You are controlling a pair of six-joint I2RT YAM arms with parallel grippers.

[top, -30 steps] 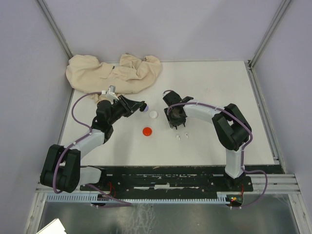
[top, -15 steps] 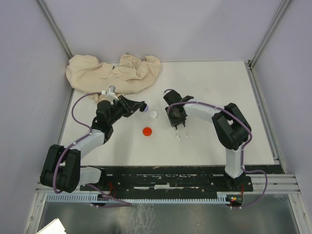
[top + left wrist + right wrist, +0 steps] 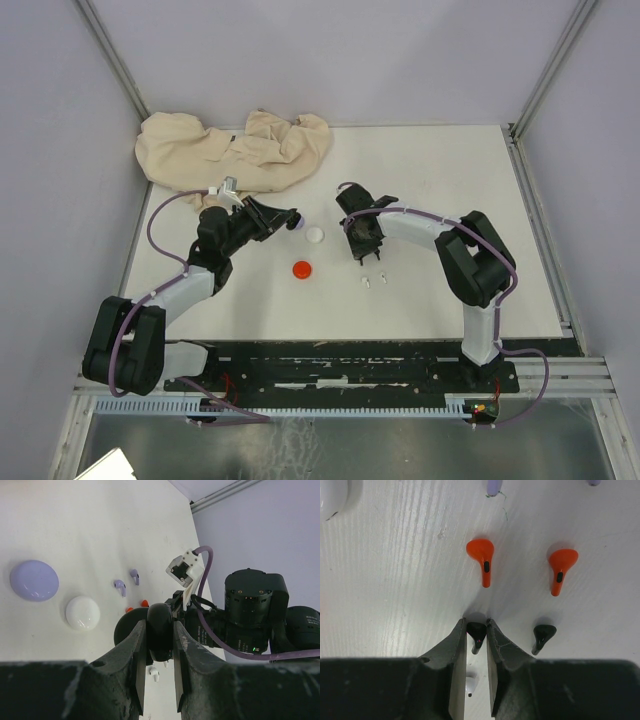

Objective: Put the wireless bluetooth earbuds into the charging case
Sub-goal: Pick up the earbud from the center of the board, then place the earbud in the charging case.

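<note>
Seen from above, the white table carries a crumpled beige cloth in its far left corner. The left gripper hangs left of centre, just beside a round lavender disc. A round white disc and a round red disc lie nearer the middle. The right gripper points down at mid-table, with two tiny white stemmed earbuds just on its near side.

In the left wrist view, the left gripper is clamped narrow on a glossy black rounded charging case. Whether its lid is open does not show.

In the right wrist view, the right jaws stand narrow and pinch the head of a tiny black stemmed earbud lying on the table. Its black twin lies just beside it, and two red stemmed earbuds lie beyond.

The step in hand looks like picking up this black earbud. It would go best with the squeeze kept on the bulb rather than the thin stem, and a straight lift clear of the twin. The bud can then go stem-first to the case while the left arm holds the case steady.
</note>
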